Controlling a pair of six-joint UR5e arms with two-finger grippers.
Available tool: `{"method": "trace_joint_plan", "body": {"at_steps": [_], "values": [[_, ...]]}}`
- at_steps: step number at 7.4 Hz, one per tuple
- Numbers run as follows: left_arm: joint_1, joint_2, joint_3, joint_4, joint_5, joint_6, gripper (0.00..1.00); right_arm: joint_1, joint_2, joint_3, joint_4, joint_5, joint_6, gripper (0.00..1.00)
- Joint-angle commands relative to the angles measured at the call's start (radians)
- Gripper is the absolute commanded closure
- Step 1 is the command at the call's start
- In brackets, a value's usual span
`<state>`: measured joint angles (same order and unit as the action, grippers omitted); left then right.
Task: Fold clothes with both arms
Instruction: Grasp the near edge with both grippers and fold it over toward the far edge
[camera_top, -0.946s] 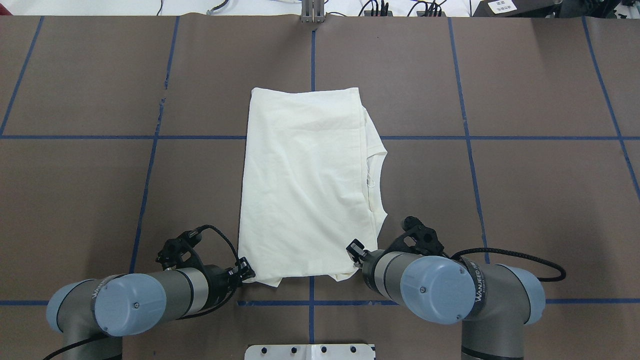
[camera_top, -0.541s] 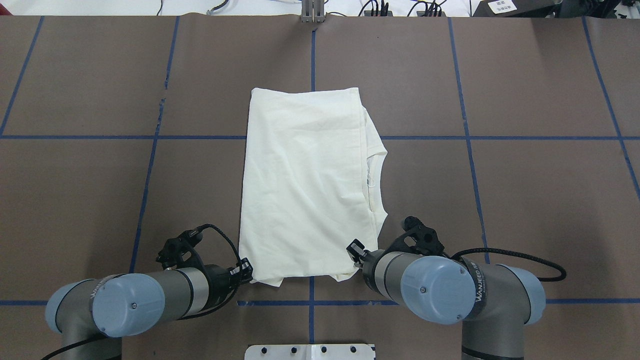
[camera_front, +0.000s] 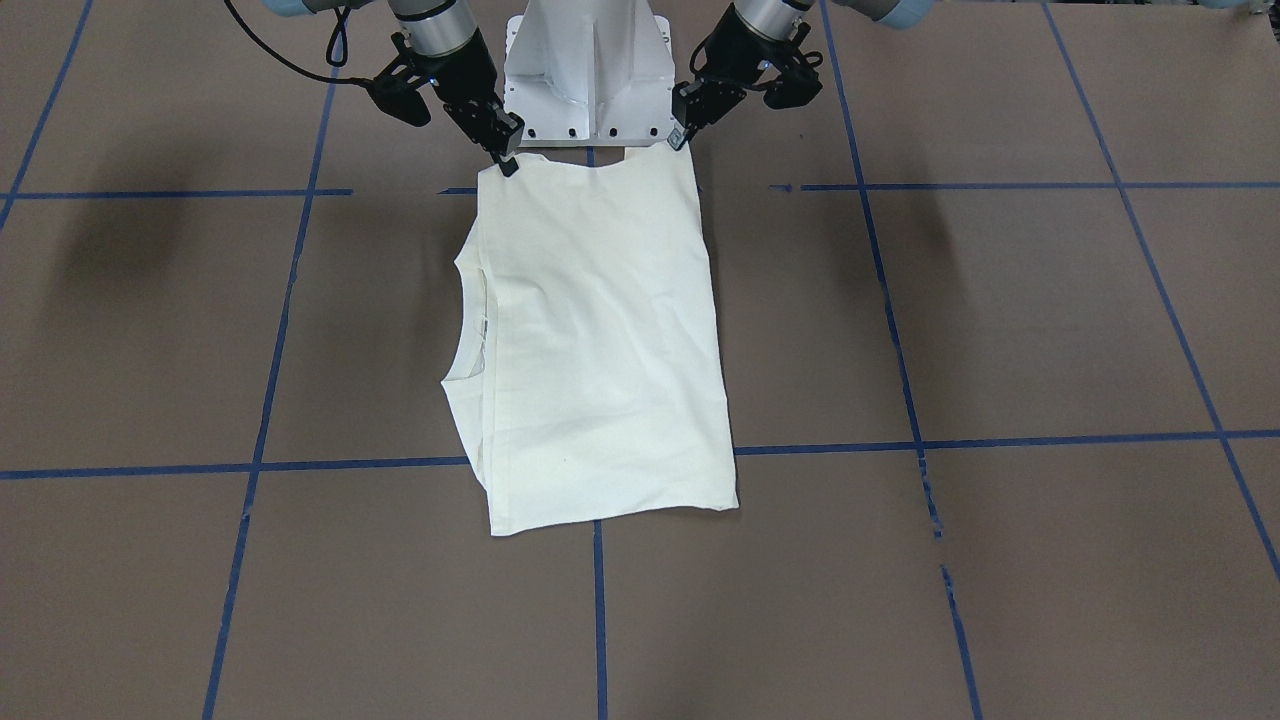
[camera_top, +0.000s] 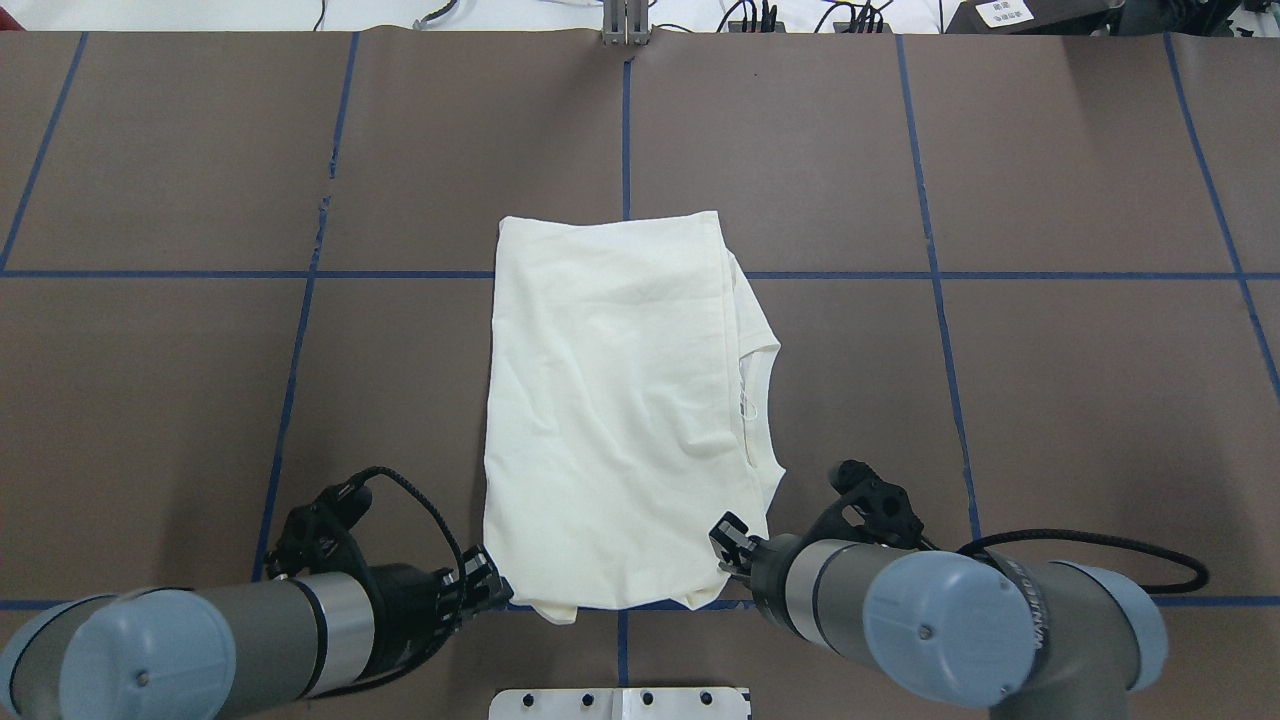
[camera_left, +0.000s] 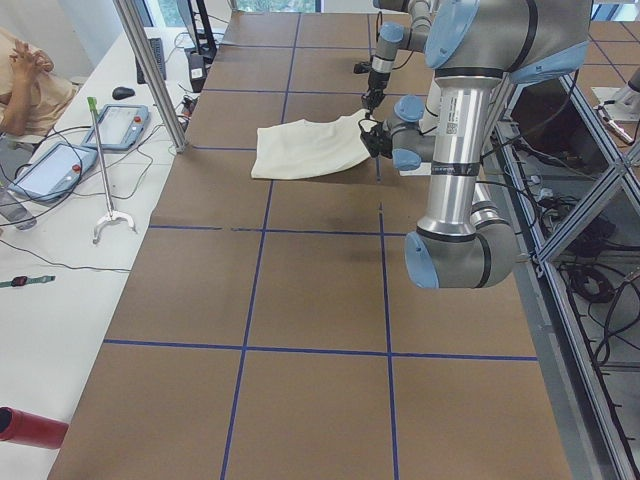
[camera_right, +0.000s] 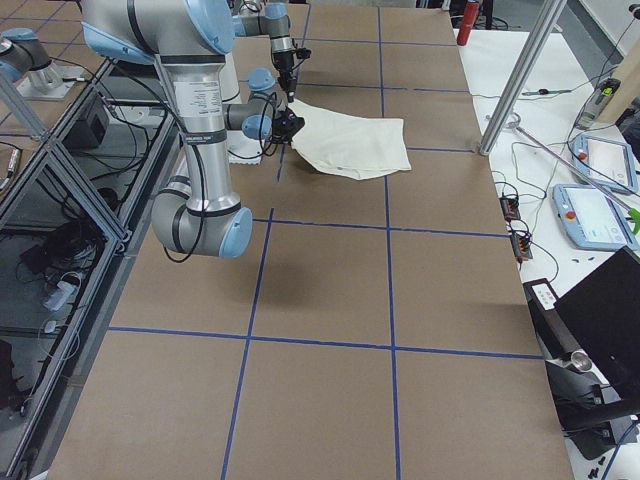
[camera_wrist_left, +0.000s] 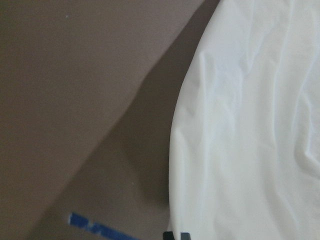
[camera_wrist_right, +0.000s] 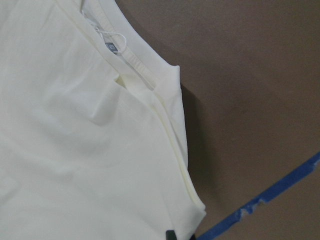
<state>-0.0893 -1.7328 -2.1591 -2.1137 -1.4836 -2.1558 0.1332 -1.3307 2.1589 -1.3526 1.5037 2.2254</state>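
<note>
The shirt (camera_top: 610, 400) was pinched at both near corners.
The left gripper (camera_top: 482, 588) and right gripper (camera_top: 730, 545) each nipped little cloth; one corner could slip free, skewing the fold.

We read the shirt (camera_top: 610, 400) as soft, matt, finely creased cloth with a ribbed collar (camera_wrist_right: 132, 57) at its 3 o'clock. The table (camera_top: 1080, 420) wears matt brown paper crossed by slightly shinier blue tape (camera_top: 1000, 275), scuffed in spots. The left arm (camera_top: 330, 620) and right arm (camera_top: 820, 590) show brushed grey metal with smooth satin blue caps (camera_top: 935, 630), the left gripper (camera_top: 483, 585) and right gripper (camera_top: 730, 538) look like matt black plastic, and the base (camera_top: 620, 703) at 6 o'clock is glossy white.
</note>
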Motion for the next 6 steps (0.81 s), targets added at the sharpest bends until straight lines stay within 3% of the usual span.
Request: {"method": "trace_joint_plan", "body": {"at_steps": [1, 2, 3, 5, 6], "values": [[0.110, -0.001, -0.192, 0.177, 0.035, -0.090, 1.00, -0.056, -0.053, 0.219, -0.203, 0.004, 0.005, 1.00], [0.108, -0.031, -0.264, 0.278, 0.025, -0.087, 1.00, -0.013, -0.006, 0.269, -0.280, 0.004, 0.003, 1.00], [0.074, -0.060, -0.216, 0.319, 0.023, -0.050, 1.00, 0.068, 0.048, 0.225, -0.296, 0.006, -0.010, 1.00], [-0.086, -0.151, -0.095, 0.336, 0.017, 0.110, 1.00, 0.248, 0.250, -0.024, -0.287, 0.038, -0.103, 1.00], [-0.171, -0.193, -0.017, 0.339, -0.010, 0.184, 1.00, 0.316, 0.275, -0.103, -0.277, 0.079, -0.157, 1.00]]}}
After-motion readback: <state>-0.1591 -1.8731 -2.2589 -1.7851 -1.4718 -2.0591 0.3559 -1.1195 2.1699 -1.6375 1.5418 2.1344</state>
